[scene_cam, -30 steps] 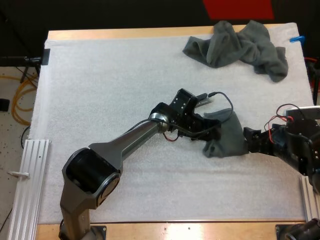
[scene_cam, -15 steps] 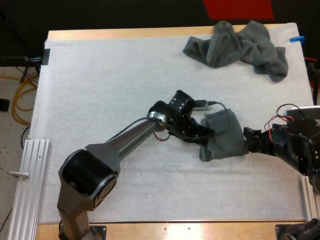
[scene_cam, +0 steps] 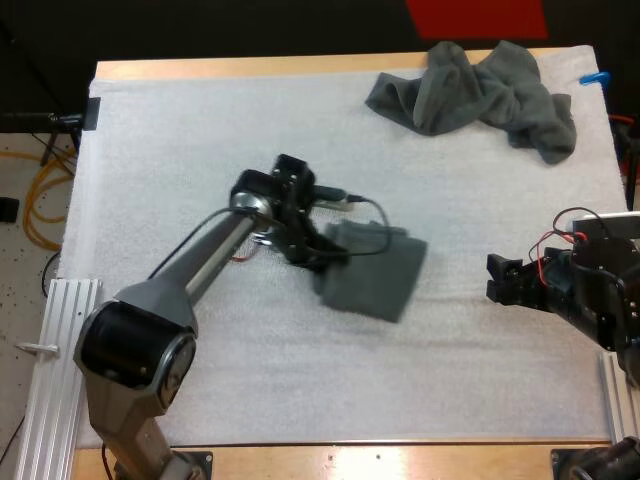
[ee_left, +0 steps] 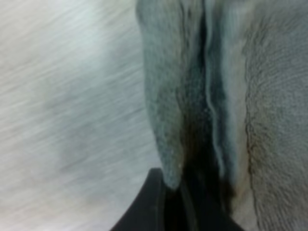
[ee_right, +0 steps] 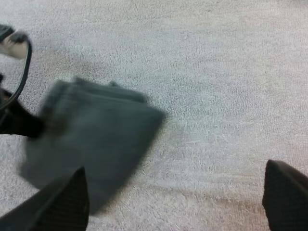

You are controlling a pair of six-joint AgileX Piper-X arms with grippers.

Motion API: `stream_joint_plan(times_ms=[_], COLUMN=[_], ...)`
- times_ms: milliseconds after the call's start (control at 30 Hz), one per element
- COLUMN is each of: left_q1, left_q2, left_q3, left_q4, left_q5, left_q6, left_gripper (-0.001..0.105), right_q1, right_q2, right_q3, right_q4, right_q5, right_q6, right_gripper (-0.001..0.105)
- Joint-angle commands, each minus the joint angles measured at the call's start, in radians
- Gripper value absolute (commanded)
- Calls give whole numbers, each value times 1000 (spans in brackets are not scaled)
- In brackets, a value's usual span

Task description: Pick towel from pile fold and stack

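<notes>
A folded dark grey-green towel [scene_cam: 372, 272] lies on the white mat near the middle, with my left gripper [scene_cam: 322, 258] shut on its left edge. The left wrist view has the towel's folded layers [ee_left: 192, 86] pinched between the black fingers [ee_left: 159, 202]. At the right edge of the table my right gripper [scene_cam: 497, 280] stands open, apart from the towel. Its two fingers [ee_right: 62, 204] are wide apart with bare mat between them, and the folded towel [ee_right: 91, 144] lies ahead of them. A crumpled towel pile [scene_cam: 480, 95] rests at the far right of the mat.
The white mat [scene_cam: 200, 150] covers most of the wooden table. An aluminium rail [scene_cam: 55, 370] lies along the left front edge. Bare mat stretches across the far left and the front.
My left gripper has dragged the folded towel leftward, away from the right gripper. The right gripper has let go of the towel and stays in place.
</notes>
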Motion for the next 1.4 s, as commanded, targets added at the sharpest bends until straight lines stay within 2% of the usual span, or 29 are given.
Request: stream_joint_plan(times_ms=[0,100,200,467,767,900,1067,1133,1233,1367], left_q1=[25,91,161,315,497,585,649,654,654,654], left_q2=[-10,-10,-10,-45,-171,-197,-198,-198,-198,-208], left_q3=[-5,-5,-5,-5,-5,-5,-5,-5,-5,-5], left_q4=[58,115,136,157,160,181,206,206,206,206], left_q5=[-106,-230,-306,-309,-441,-441,-441,-441,-471,-609], left_q6=[60,123,136,154,187,208,229,234,244,260], left_gripper=[0,0,0,0,0,0,1,6,23,53], right_q1=[2,2,2,2,2,2,2,2,2,2], right_q2=[-5,-5,-5,-5,-5,-5,-5,-5,-5,-5], right_q3=[-12,-12,-12,-12,-12,-12,-12,-12,-12,-12], right_q4=[2,2,2,-13,-13,-13,-13,-13,-13,-13], right_q5=[6,6,-2,-2,-2,-2,-2,-2,-2,-2], right_q6=[-12,-12,-12,-12,-12,-12,-12,-12,-12,-12], right_gripper=[72,72,72,72,72,72,72,72,72,72])
